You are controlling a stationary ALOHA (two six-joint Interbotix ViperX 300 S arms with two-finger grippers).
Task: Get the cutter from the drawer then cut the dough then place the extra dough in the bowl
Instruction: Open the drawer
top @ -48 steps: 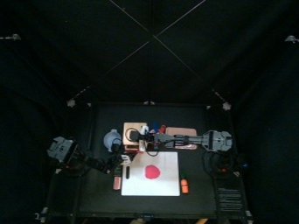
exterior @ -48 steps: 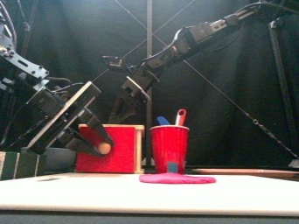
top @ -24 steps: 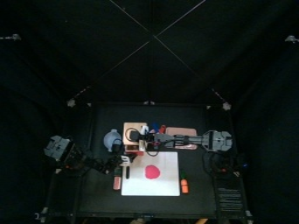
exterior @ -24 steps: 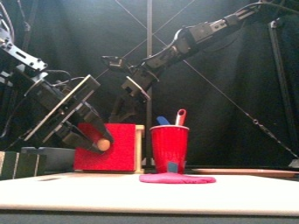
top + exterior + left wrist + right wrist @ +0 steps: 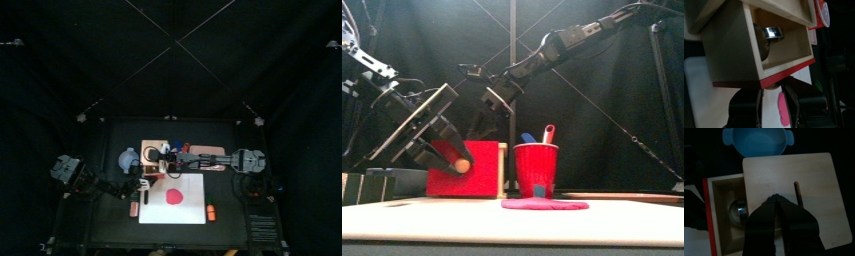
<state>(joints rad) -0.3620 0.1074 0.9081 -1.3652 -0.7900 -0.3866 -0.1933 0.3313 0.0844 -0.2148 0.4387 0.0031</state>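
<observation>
One flat round of red dough [image 5: 171, 197] lies nearest the front. It sits on the white cutting board [image 5: 158, 214], on the black desk [image 5: 100, 225]. It is whole and not cut. Well behind it stands the red cup [image 5: 536, 170] with its toy knives.

Next comes the left pincer [image 5: 772, 92], right in front of the red drawer front [image 5: 478, 182]. Its two jaws stand a little apart. I see the drawer's wooden knob in the gap, so I think it pinches that.

The drawer [image 5: 791, 46] stands open, out of the pale wooden box [image 5: 791, 178]. The shiny metal cutter [image 5: 771, 34] lies inside it, far in and partly tucked under the box's top. Nothing touches it.

Further back, the right pincer [image 5: 777, 203] is over the top of the box and looks to rest its tip on it. Its jaws are pressed together and hold nothing. I think it pushes down so the box cannot slide. The blue-grey bowl [image 5: 756, 142] sits beside the box on the left, and it is empty.

So the step in hand is getting the cutter out. The opening looks done, but the grab is not. Next, I think a pincer must go up over the red front and down into the drawer. It should spread its jaws and pinch the cutter by its rim or wire handle. The space is tight, so it should go slowly and lift straight up. The box must stay held down.
</observation>
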